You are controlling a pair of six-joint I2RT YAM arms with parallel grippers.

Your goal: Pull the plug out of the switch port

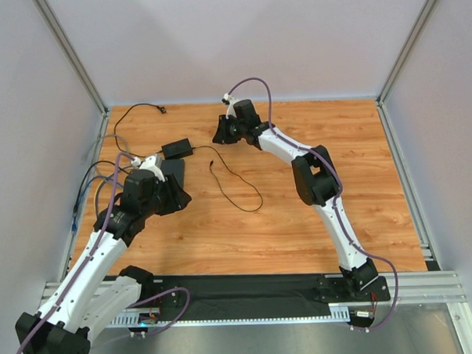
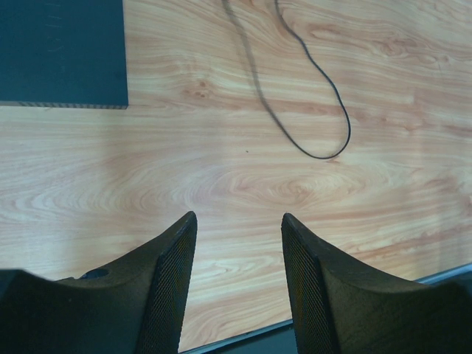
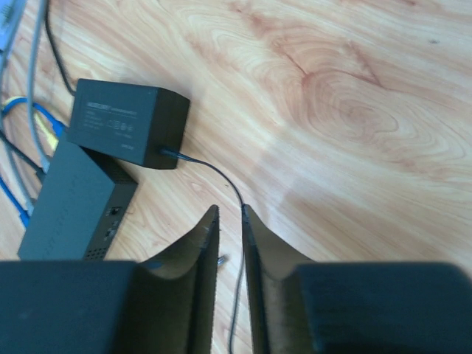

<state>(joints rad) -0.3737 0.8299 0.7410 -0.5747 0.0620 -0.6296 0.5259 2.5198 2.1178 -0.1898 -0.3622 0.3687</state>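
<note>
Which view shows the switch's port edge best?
Right wrist: the switch lies beside the adapter brick, its port edge facing the camera. Left wrist shows only a corner of its flat top; in top external the left arm partly hides it.

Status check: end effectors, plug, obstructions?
Left end effector open, empty. Right end effector slightly open astride adapter cable. Plug appears clear of switch. Nothing blocking.

One flat black box (image 3: 72, 199); one adapter brick (image 3: 124, 119); thin black cables (image 2: 347, 125).
</note>
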